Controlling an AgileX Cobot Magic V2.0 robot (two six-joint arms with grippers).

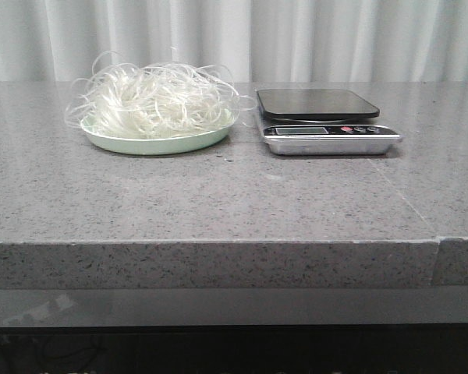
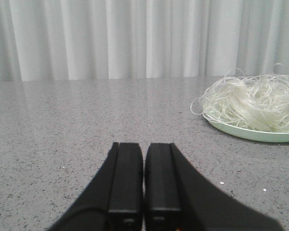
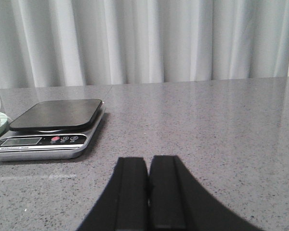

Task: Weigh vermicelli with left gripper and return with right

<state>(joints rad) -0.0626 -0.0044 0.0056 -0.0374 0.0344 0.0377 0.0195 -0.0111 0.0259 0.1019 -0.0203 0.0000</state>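
The vermicelli (image 1: 152, 100) is a fluffy tangle of thin white strands heaped on a pale mint-green plate (image 1: 152, 144) at the table's back left; it also shows in the left wrist view (image 2: 253, 106). A kitchen scale (image 1: 321, 118) with a black weighing plate and a silver front stands to the plate's right, empty; it also shows in the right wrist view (image 3: 50, 126). My left gripper (image 2: 143, 144) is shut and empty, low over bare table, well short of the plate. My right gripper (image 3: 148, 159) is shut and empty, near the table and to the right of the scale. Neither gripper shows in the front view.
The grey speckled stone table (image 1: 234, 202) has a front edge close to the camera and a seam at its front right (image 1: 438, 240). White curtains (image 1: 296, 39) hang behind the table.
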